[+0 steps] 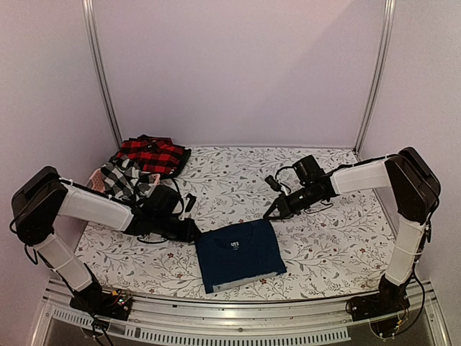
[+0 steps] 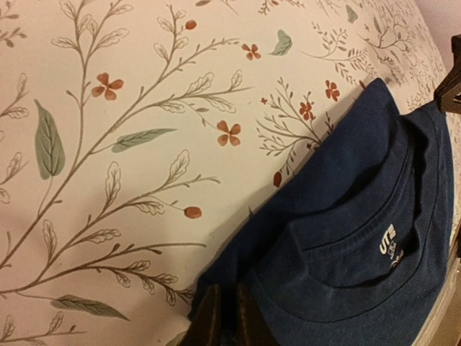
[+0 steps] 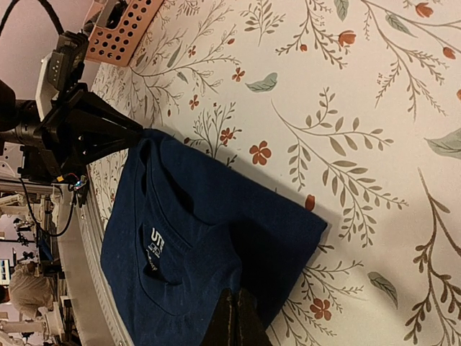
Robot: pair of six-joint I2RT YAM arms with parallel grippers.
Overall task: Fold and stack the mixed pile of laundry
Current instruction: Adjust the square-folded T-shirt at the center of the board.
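Observation:
A navy blue garment [image 1: 241, 252] with a white neck label lies folded flat near the table's front, also seen in the left wrist view [image 2: 346, 238] and the right wrist view [image 3: 194, 216]. My left gripper [image 1: 194, 232] sits at its far left corner, jaws pinched on the bunched edge of the cloth [image 2: 225, 306]. My right gripper [image 1: 271, 213] is at the far right corner, fingers pressed together with the cloth between them [image 3: 241, 295]. The rest of the laundry pile is at the back left: a red-and-black plaid piece [image 1: 153, 153] and a black-and-white checked shirt [image 1: 119, 176].
A pink slotted basket [image 1: 94, 177] holds the pile at the left edge; its corner shows in the right wrist view [image 3: 122, 29]. The floral tablecloth [image 1: 324, 245] covers the table. A metal rail [image 1: 238, 317] runs along the front edge.

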